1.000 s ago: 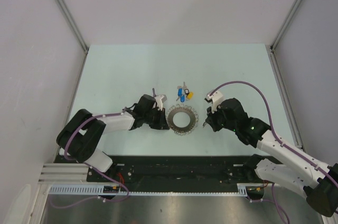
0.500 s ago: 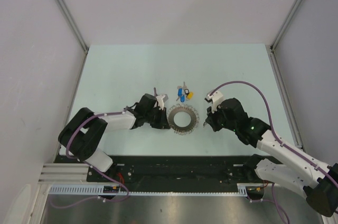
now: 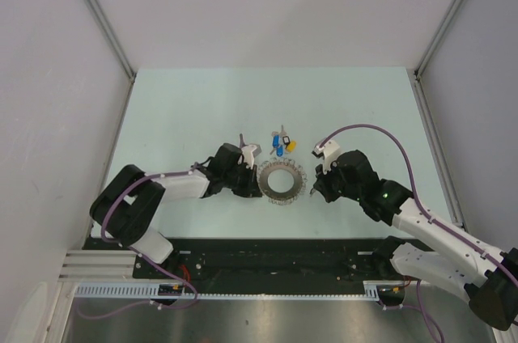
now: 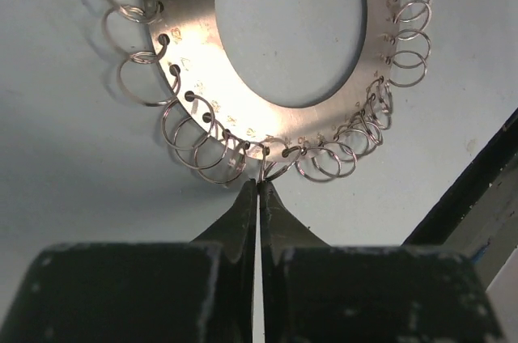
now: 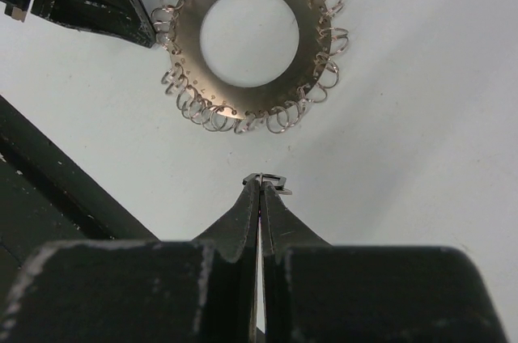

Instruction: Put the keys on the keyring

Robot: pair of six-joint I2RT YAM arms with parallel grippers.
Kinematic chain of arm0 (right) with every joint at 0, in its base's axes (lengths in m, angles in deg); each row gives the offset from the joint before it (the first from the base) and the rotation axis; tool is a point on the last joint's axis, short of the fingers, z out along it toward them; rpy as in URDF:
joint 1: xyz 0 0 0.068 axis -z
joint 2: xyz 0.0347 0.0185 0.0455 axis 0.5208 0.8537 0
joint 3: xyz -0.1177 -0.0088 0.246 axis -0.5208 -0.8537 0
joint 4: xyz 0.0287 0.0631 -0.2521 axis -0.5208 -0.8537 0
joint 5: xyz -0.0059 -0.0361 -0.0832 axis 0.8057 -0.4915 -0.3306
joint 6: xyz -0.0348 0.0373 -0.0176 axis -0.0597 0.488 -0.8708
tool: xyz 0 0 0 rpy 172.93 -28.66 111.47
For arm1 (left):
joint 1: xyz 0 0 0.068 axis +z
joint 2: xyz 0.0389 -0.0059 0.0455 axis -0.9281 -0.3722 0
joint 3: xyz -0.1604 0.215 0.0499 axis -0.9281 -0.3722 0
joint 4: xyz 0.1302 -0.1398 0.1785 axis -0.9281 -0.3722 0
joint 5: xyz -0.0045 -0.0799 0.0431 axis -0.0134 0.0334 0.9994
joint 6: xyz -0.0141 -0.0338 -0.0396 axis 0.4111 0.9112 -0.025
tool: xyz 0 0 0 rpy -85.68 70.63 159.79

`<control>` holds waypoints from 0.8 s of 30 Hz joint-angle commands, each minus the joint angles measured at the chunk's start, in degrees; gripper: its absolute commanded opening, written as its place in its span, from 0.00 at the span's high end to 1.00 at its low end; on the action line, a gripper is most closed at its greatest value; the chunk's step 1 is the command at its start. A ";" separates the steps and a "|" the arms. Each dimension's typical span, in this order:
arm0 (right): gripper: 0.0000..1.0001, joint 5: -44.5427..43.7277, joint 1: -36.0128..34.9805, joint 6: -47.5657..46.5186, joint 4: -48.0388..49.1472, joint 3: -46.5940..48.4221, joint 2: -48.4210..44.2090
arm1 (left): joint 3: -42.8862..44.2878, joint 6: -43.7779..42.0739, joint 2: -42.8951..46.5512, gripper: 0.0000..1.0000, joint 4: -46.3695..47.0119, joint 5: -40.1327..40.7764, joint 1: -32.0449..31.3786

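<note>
A wide, silvery-grey metal keyring (image 3: 296, 181) edged with small wire loops lies flat on the pale green table (image 3: 186, 108), between the two arms. The little keys (image 3: 283, 146) with blue and yellow plastic heads sit just beyond it, not on it. The left gripper (image 4: 259, 185) is pressed together, its tips at one rim loop (whether wire is caught, I cannot tell). The right gripper (image 5: 259, 183), also pressed together, hovers near the keyring's right side without touching it.

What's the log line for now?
left jaws: shut, tips at keyring rim loop | right jaws: shut, apart from keyring | keys: one in right jaws, rest loose on table
</note>
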 commanded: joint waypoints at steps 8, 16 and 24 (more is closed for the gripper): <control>1.00 5.03 -1.66 -1.16 4.83 1.20 -1.39 | -3.61 -12.26 13.44 1.00 6.93 4.68 -2.22; 1.00 5.91 -2.89 -2.74 6.41 2.86 -2.36 | -5.11 -20.96 21.53 1.00 11.41 3.98 -3.45; 1.00 6.88 -3.59 -4.94 7.73 4.09 -2.62 | -2.74 -32.90 23.73 1.00 13.34 -0.66 -3.37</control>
